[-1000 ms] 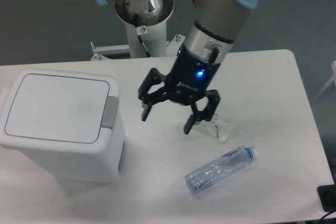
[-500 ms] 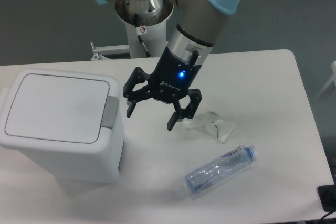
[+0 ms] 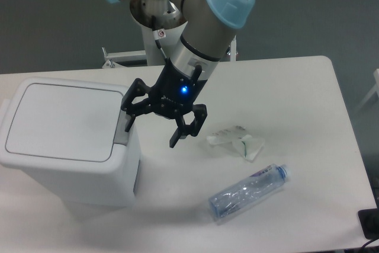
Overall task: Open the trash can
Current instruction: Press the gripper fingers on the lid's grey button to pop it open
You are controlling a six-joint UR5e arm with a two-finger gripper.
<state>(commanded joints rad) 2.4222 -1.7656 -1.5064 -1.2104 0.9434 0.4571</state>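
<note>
Roughly at the frame's centre, the gripper (image 3: 153, 128) hangs with its two fingers spread apart, grasping nothing, a blue light glowing on its body. At the left of the frame stands the bin (image 3: 68, 143), its left side cut by the frame's edge, its flat lid (image 3: 62, 121) down. The grey tab (image 3: 124, 127) sits on the lid's right edge, and the gripper's left-hand finger (image 3: 129, 122) overlaps that tab in the picture; whether it touches cannot be told. The other finger (image 3: 179, 136) hangs over bare table (image 3: 296, 87) just right of the bin. Right of the gripper lies a crumpled wrapper (image 3: 237, 142), and lower right of it a clear bottle (image 3: 249, 191) on its side. The table's far edge runs behind the arm (image 3: 204, 34), its right edge near the frame's right side, with open tabletop in the upper right.
</note>
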